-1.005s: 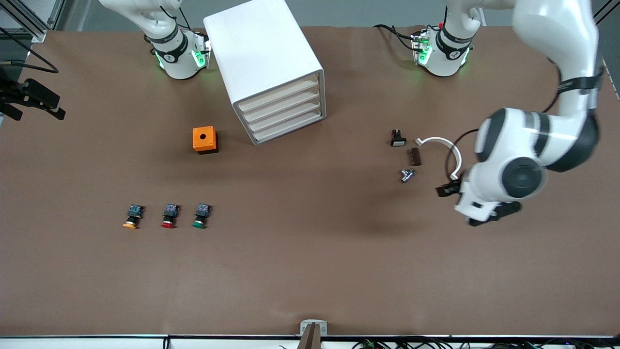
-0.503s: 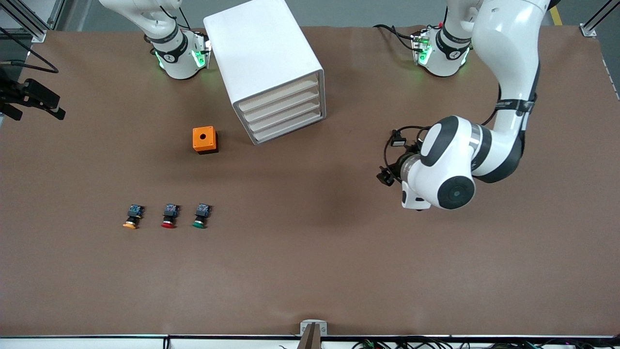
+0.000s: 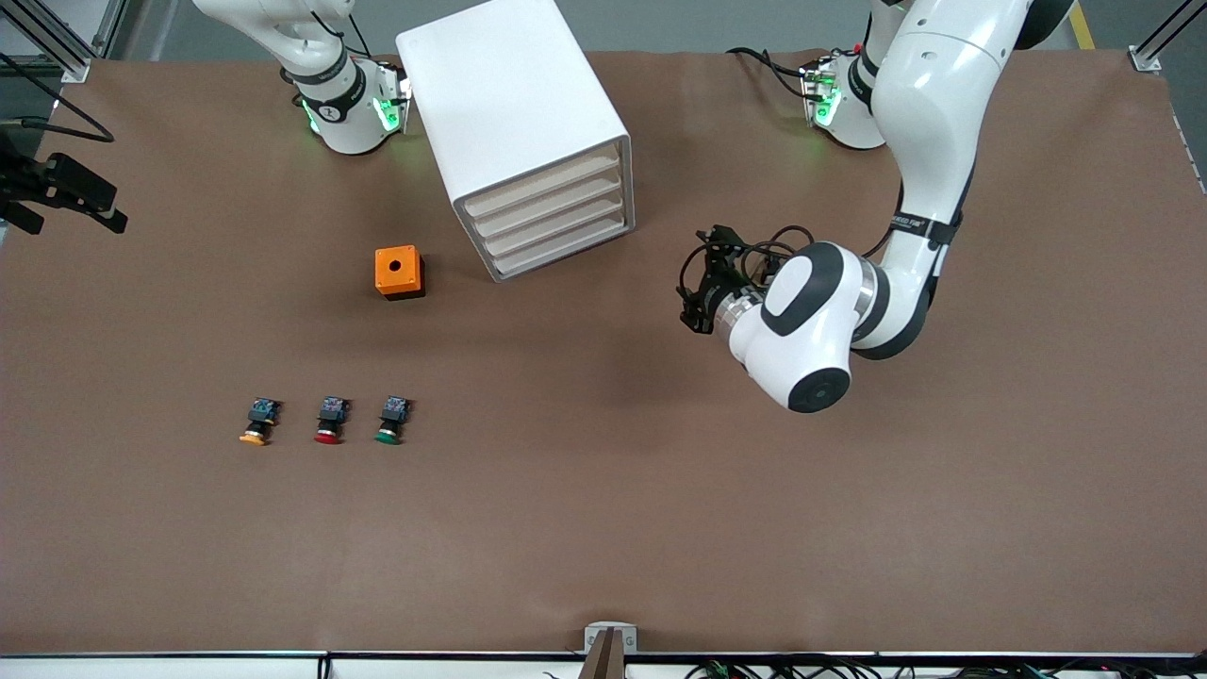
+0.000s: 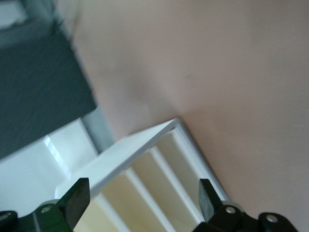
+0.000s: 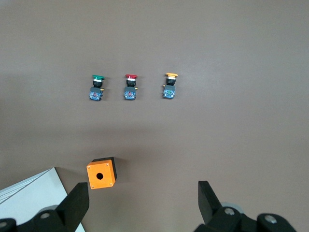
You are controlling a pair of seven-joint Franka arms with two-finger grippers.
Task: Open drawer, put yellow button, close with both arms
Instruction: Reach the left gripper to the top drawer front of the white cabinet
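Note:
The white cabinet point(image 3: 514, 113) stands near the robots' bases with all its drawers shut. The drawer point(image 3: 542, 183) is the uppermost one. My left gripper point(image 3: 696, 292) hangs open over bare table beside the cabinet, toward the left arm's end, its tips turned at the drawer fronts. The left wrist view shows the cabinet point(image 4: 140, 145) between the spread fingers of the left gripper point(image 4: 142, 200), still apart from them. The yellow button point(image 3: 256, 422) lies nearer the front camera, toward the right arm's end. My right gripper point(image 5: 143, 203) is open, high over the table, looking down on the yellow button point(image 5: 169, 87).
A red-capped button point(image 3: 329, 421) and a green-capped button point(image 3: 390, 421) lie in a row beside the yellow one. An orange box with a hole point(image 3: 398, 272) sits between the buttons and the cabinet. A grey mount point(image 3: 57, 189) juts over the table edge.
The left arm has swung from the left arm's end of the table toward the cabinet and now covers some small parts there. Its gripper stays open. The right arm waits unmoved.

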